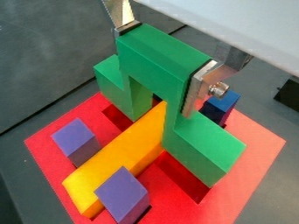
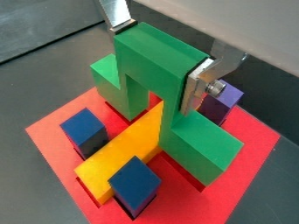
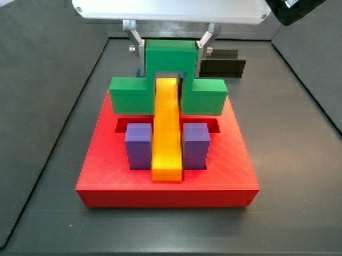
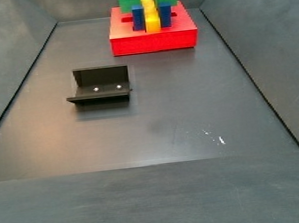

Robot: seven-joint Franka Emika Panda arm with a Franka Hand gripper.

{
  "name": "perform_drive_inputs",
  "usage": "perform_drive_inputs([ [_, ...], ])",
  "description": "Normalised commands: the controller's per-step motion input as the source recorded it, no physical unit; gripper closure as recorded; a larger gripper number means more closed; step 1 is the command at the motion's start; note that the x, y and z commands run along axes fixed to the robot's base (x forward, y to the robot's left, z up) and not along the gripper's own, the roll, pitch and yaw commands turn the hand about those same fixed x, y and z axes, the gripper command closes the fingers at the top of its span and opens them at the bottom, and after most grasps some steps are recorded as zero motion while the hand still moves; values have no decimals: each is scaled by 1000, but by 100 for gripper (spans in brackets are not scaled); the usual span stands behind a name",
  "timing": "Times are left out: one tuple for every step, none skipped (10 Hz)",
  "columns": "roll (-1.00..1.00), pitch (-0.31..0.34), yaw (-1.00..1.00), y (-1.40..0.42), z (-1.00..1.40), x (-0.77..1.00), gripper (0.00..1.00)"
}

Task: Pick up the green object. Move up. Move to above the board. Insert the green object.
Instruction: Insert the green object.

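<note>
Green object (image 1: pixel 158 87), clamped at its cube by the gripper (image 1: pixel 166 63), straddles the yellow bar (image 1: pixel 122 153): lower it squarely into the board (image 1: pixel 257 188).

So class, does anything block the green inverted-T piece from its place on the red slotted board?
Nothing visible does: the gripper holds the green inverted-T piece just above the red slotted board, straddling the yellow bar.

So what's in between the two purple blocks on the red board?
The long yellow bar runs between the two purple blocks on the board, clear in a side view. The gripper holds the green object behind them.
</note>
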Motion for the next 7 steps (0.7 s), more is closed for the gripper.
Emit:
perform_drive_inputs([
  [0,-20,11,-9,-137,57,100],
  [0,-20,0,-74,-114,143,100],
  [0,-16,0,-77,-106,126,100],
  [0,-17,0,-86,-91,137,100],
  [0,-11,0,-26,-86,77,100],
  [10,0,0,0,-46,0,100],
  [19,0,0,0,-60,0,100],
])
